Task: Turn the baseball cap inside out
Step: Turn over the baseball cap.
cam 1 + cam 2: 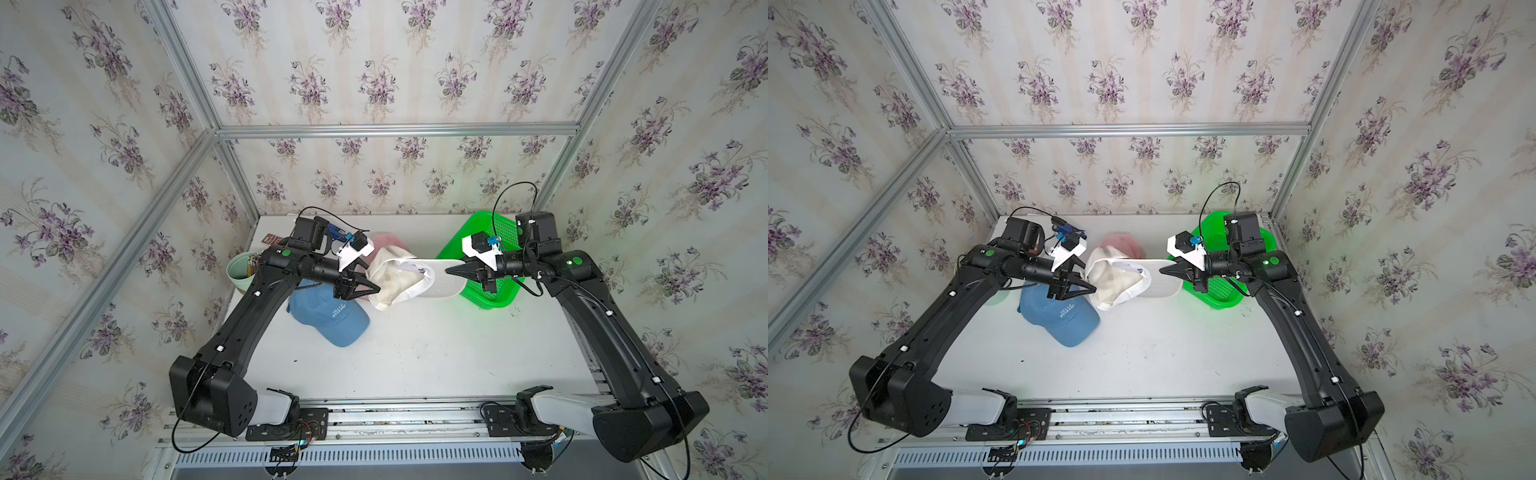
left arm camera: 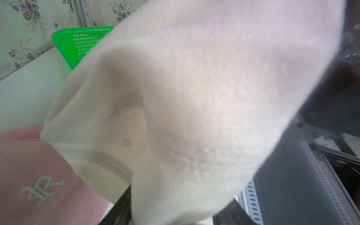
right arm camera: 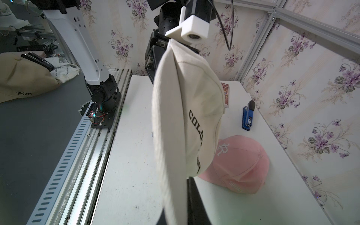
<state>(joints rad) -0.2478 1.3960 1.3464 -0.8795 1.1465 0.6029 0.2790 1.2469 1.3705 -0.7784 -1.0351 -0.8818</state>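
Above the white tabletop [image 1: 415, 353], between both arms, you held the cream cotton baseball cap [image 1: 401, 272] aloft. Your right gripper [image 1: 449, 272] clamped its stiff brim [image 1: 446, 284] as an anchor. Your left gripper [image 1: 376, 288] had its jaws narrow around the crown fabric [image 1: 388, 293], grip uncertain, presumably to push it through.

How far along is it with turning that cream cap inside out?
Early. Done: the cream cap is lifted off the table. In hand: the right hand pinches its brim, the left hand is at the crown. Left: the crown bulges outward, lettering outside, so the turning itself remains.
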